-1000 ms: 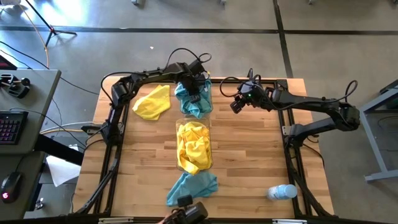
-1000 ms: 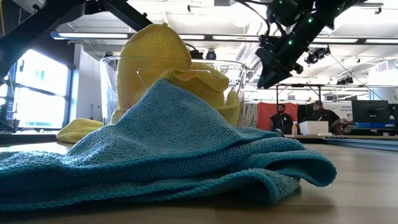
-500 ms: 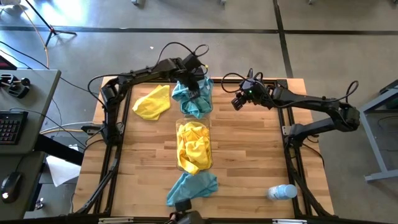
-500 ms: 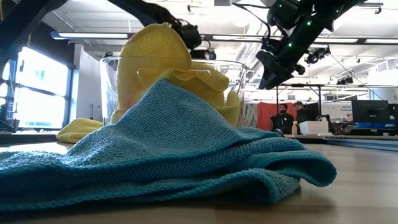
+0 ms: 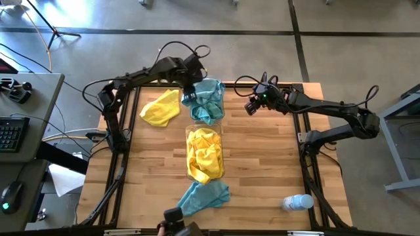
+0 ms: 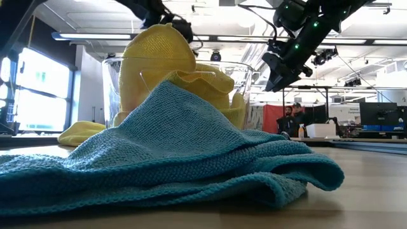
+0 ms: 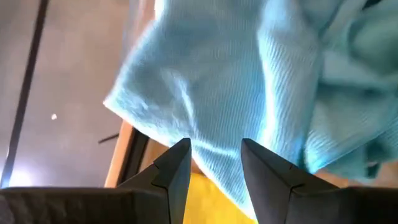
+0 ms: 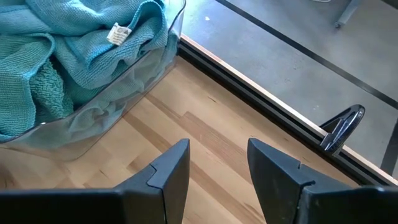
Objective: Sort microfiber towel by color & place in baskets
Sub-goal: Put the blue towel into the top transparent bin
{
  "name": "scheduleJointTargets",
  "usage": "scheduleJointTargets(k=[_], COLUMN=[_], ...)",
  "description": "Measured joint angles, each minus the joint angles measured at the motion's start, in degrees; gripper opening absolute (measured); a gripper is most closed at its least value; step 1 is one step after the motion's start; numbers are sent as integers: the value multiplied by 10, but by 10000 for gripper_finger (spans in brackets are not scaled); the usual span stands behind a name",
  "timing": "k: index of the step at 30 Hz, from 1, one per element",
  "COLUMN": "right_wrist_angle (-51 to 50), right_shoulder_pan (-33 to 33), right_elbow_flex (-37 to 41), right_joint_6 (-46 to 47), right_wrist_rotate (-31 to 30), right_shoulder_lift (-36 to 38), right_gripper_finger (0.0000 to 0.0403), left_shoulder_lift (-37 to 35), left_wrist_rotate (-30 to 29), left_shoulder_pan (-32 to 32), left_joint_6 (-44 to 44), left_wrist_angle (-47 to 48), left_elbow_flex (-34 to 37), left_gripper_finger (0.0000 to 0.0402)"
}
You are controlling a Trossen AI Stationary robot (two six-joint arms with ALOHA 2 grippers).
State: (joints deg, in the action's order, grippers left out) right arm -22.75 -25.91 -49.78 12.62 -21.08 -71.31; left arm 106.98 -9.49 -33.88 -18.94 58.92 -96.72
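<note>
Teal towels (image 5: 209,101) fill the far clear basket (image 5: 221,113), and a corner of them hangs over its left rim. Yellow towels (image 5: 205,154) fill the near basket (image 5: 222,141). One loose yellow towel (image 5: 161,108) lies flat on the table at the far left. A loose teal towel (image 5: 205,195) lies rumpled near the front edge. My left gripper (image 5: 188,90) hangs open above the far basket's left rim; in its wrist view, its fingers (image 7: 214,168) hold nothing. My right gripper (image 8: 217,168) hovers open, right of that basket.
A clear plastic bottle (image 5: 298,202) lies on its side at the near right. Black frame rails (image 5: 305,124) run along the table's left and right sides. Bare wood (image 5: 262,157) spreads right of the baskets. People sit far behind the table (image 6: 289,117).
My left gripper has risen out of the far basket and drawn back toward the table's far left, tipping less steeply down. The teal towels stay heaped in that basket, now uncovered. My right gripper has kept still.
</note>
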Motion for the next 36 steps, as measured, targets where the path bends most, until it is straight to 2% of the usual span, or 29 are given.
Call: scheduleJointTargets(k=[4,9,11,16,22,27,36], right_wrist_angle=[1,11,12,12,12,12,12], right_shoulder_pan=[0,0,0,0,0,0,0], right_elbow_flex=[0,0,0,0,0,0,0], right_joint_6=[6,22,45,70,76,95,110], right_wrist_rotate=[0,0,0,0,0,0,0], right_shoulder_lift=[0,0,0,0,0,0,0], right_gripper_finger=[156,156,156,156,156,156,156], left_shoulder_lift=[1,1,1,12,80,123,127], left_wrist_rotate=[19,96,109,117,117,85,73], left_shoulder_pan=[-2,2,3,7,17,30,31], left_joint_6=[-38,-83,-102,-127,-127,-117,-112], left_wrist_angle=[-10,-90,-121,-138,-141,-142,-139], left_elbow_flex=[21,37,47,67,67,63,64], left_gripper_finger=[131,131,131,131,131,131,131])
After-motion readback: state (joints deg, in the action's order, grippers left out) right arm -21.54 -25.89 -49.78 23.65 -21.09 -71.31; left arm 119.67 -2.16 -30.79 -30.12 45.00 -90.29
